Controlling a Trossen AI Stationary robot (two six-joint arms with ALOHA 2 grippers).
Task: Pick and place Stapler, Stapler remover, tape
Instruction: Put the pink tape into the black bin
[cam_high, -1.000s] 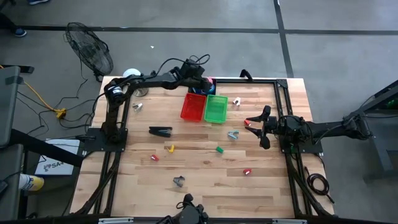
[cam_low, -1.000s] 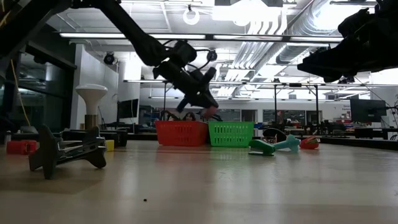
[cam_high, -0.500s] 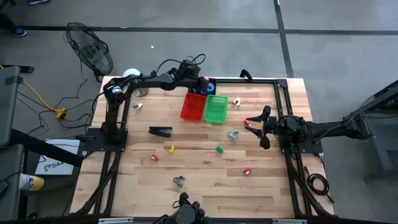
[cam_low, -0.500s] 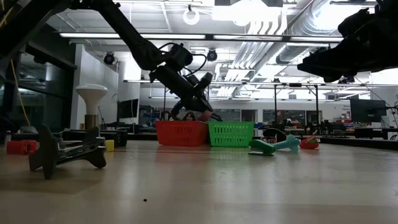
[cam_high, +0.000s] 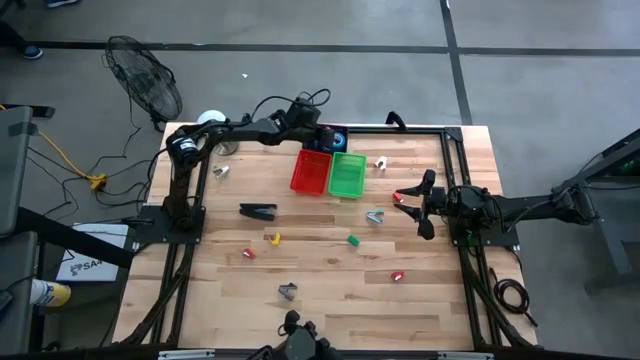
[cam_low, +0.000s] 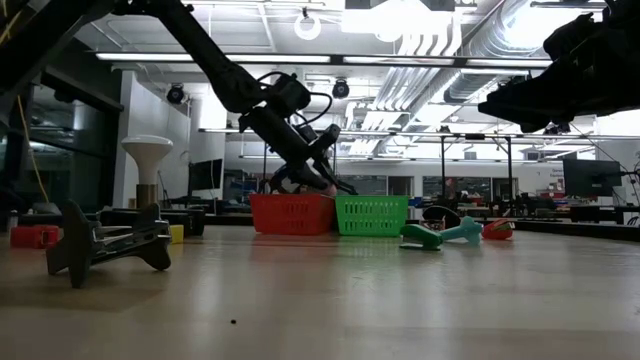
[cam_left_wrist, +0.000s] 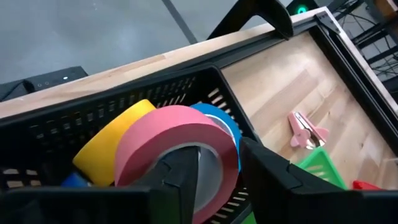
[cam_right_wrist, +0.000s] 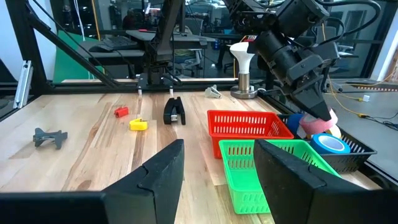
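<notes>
- The left wrist view alone shows the left gripper (cam_left_wrist: 214, 171), its fingers open around the rim of the pink tape (cam_left_wrist: 168, 140) inside the black basket (cam_left_wrist: 124, 99), touching yellow and blue rolls.
- The high view shows the stapler (cam_high: 257, 211) lying on the desk (cam_high: 330, 270), well apart from that basket.
- The right gripper (cam_high: 424, 205) hovers beside the green basket (cam_high: 347, 174), fingers spread, holding nothing.

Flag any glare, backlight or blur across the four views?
Low view: bright ceiling lights backlight both arms into silhouettes. Left wrist view: left gripper fingers blurred, pink ring-shaped tape roll sharp. Right wrist view: red mesh basket evenly lit. High view: flat, glare-free.
</notes>
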